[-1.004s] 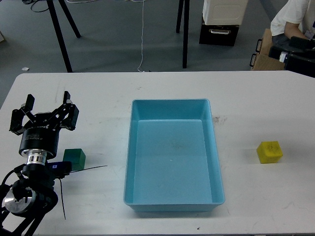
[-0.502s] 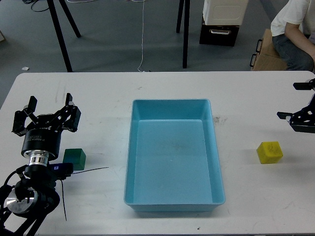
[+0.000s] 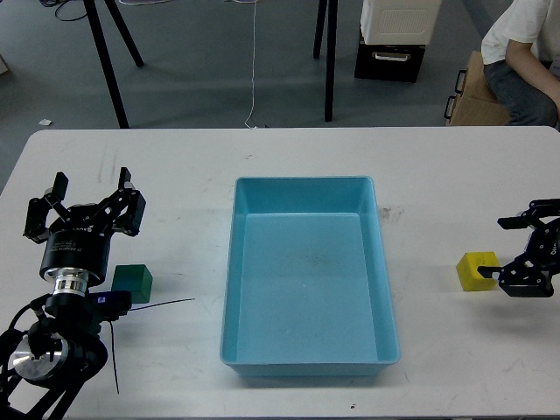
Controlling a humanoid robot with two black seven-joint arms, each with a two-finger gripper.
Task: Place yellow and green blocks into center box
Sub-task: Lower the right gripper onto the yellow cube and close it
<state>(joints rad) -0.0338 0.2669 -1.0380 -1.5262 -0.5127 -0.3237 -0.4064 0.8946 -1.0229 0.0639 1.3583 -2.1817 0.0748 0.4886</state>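
Yellow block (image 3: 479,270): resting on the white surface (image 3: 437,157) well right of the box, untouched, now with the right end effector (image 3: 523,254) just beside its right edge.
Right end effector: dropped lower in the last half second, down from the far right edge to block level; fingers spread wide, holding nothing, not yet straddling the block.
Green block (image 3: 132,283): sitting on the surface left of the box, partly hidden by the left arm, not gripped.
Left end effector (image 3: 84,206): raised behind the green block, barely shifted over the last second; fingers splayed open, empty.
Blue box (image 3: 308,197): centred between both blocks, nothing inside.
Meaning for the task: likely the opening of a reach for the yellow block; neither block delivered yet.
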